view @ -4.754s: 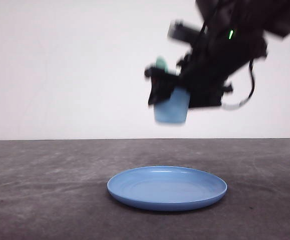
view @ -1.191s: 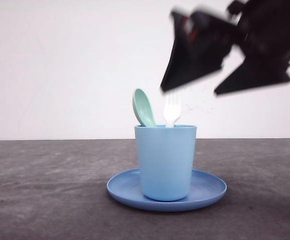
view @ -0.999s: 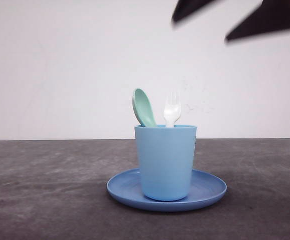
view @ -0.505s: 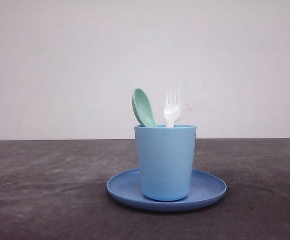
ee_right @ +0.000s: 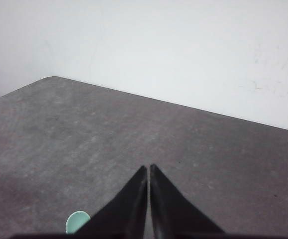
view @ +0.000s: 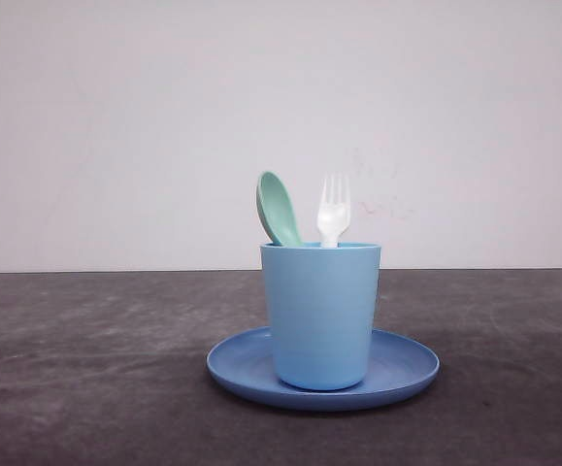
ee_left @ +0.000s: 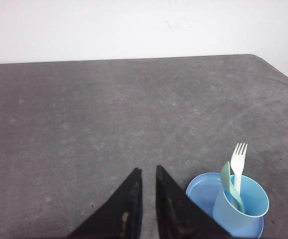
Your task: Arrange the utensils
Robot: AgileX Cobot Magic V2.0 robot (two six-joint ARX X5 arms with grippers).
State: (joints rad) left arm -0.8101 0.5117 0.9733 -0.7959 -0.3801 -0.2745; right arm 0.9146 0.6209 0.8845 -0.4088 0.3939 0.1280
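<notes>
On the worktop (view: 86, 388), the cup (view: 321, 316) stands upright in the middle of the plate (view: 407, 369), and both utensils are parked inside it, heads up: the spoon (view: 279, 210) leans toward the left side of the rim with its bowl above the lip, the fork (view: 333, 211) stands nearly straight just beside it, tines clear of the rim. Heads up makes sense to me; the handles sit low in the cup and the wall props them, so neither can roll off. The plate under the cup looks like a base to keep the set together. From its wrist camera the left end effector (ee_left: 146, 172) has its fingers nearly together, a slim gap between, gripping nothing, with the cup near it. The right end effector (ee_right: 148, 168) is pinched closed and empty, above bare worktop. I'd judge the tidying done.
</notes>
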